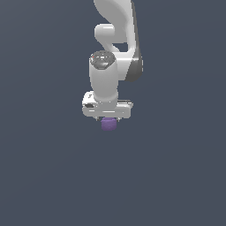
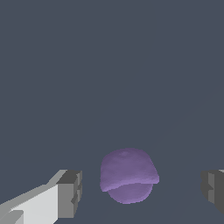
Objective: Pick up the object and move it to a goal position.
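The object [image 2: 127, 175] is a small purple rounded block lying on the dark grey floor. In the wrist view it sits between my two fingers, with a clear gap on each side; one grey fingertip pad [image 2: 70, 193] and the other pad [image 2: 213, 190] stand well apart from it. My gripper [image 2: 141, 192] is open and touches nothing. In the exterior view the white arm hangs straight down over the object [image 1: 108, 124], which peeks out just under the hand; my gripper [image 1: 107, 120] has its fingers mostly hidden by the hand body.
A plain dark grey floor [image 1: 176, 176] fills both views with no other objects, edges or markers in sight.
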Controlling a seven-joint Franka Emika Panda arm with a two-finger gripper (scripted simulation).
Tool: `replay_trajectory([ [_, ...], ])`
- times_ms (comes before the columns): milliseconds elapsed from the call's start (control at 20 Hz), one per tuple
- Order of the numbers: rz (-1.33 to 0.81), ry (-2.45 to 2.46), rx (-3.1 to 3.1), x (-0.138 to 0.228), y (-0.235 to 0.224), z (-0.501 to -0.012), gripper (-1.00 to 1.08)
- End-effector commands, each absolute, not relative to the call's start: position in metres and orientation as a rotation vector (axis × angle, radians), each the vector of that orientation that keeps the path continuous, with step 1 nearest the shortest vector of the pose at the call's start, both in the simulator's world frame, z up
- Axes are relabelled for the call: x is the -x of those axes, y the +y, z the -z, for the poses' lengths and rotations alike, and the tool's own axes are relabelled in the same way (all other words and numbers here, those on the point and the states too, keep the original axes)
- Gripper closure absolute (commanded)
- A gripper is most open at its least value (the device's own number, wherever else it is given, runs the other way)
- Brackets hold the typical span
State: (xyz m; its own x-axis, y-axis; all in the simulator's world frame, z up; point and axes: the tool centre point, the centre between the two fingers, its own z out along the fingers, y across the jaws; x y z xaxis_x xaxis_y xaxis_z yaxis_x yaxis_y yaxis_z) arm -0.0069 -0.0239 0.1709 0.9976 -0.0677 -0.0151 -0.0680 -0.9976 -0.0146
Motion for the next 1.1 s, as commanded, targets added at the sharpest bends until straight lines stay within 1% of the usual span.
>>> replay_trajectory([
  [0,-0.023,0.106,3.125,0.0069,-0.0239,-0.1709,-0.92],
  [650,-0.001,0.087,3.100,0.0063,-0.0204,-0.1766,-0.92],
  [1050,-0.004,0.191,3.096,0.0087,-0.0200,-0.1729,-0.92],
])
